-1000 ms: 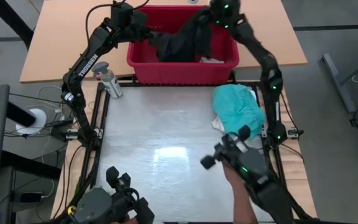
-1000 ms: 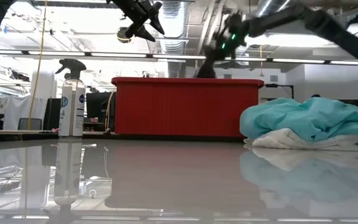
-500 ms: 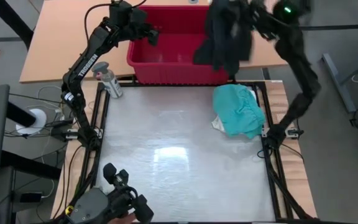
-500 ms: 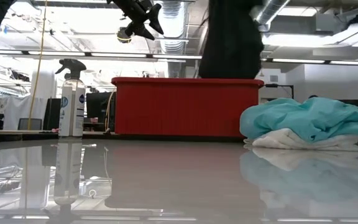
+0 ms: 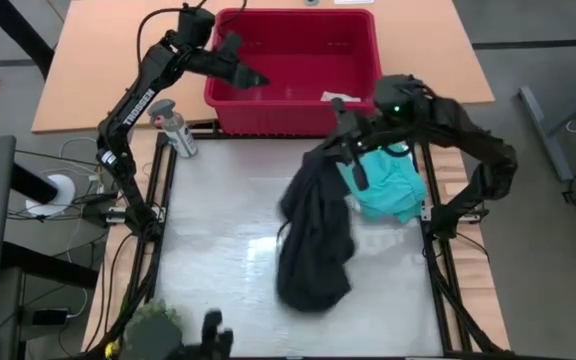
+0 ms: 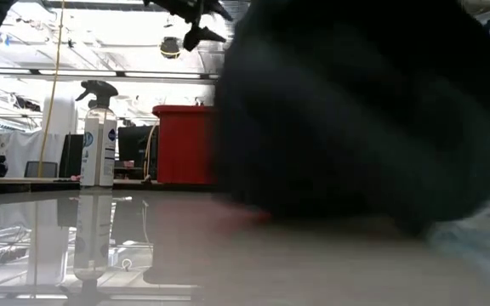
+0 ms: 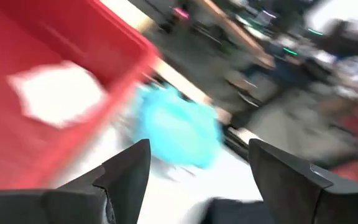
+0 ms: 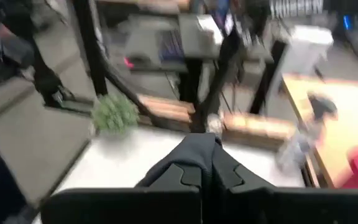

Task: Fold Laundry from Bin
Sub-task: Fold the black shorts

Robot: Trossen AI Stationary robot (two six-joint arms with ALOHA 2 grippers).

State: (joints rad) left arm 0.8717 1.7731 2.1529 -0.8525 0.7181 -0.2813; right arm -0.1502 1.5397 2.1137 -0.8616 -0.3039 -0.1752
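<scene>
A black garment (image 5: 313, 240) hangs over the middle of the table (image 5: 218, 230), and my right gripper (image 5: 336, 152) is shut on its top. In the low view the garment (image 6: 356, 110) fills much of the picture's right half as a blur. The red bin (image 5: 293, 105) stands at the far edge, with a small white piece (image 5: 343, 97) lying on its floor. A turquoise shirt (image 5: 388, 180) lies bunched on the table's right side. My left gripper (image 5: 248, 75) hovers open above the bin's left part, touching nothing. My right gripper pinches a bunched part of the black garment's top (image 8: 197, 146) between its two shut fingers, which come from the table's right and slant slightly down. The garment hangs long and slack below them. Whether its lower end (image 5: 313, 295) touches the table, I cannot tell.
A spray bottle (image 5: 173, 125) stands left of the bin, just off the table's far left corner. White cloth (image 5: 353, 200) shows under the turquoise shirt. A green tufted thing (image 5: 153, 322) sits at the near left corner. The table's left half lies bare.
My right gripper has lifted the black garment out of the bin and swung it toward the near edge. The garment now hangs over the table's middle, clear of the bin. My left gripper has turned toward the bin's middle, staying open.
</scene>
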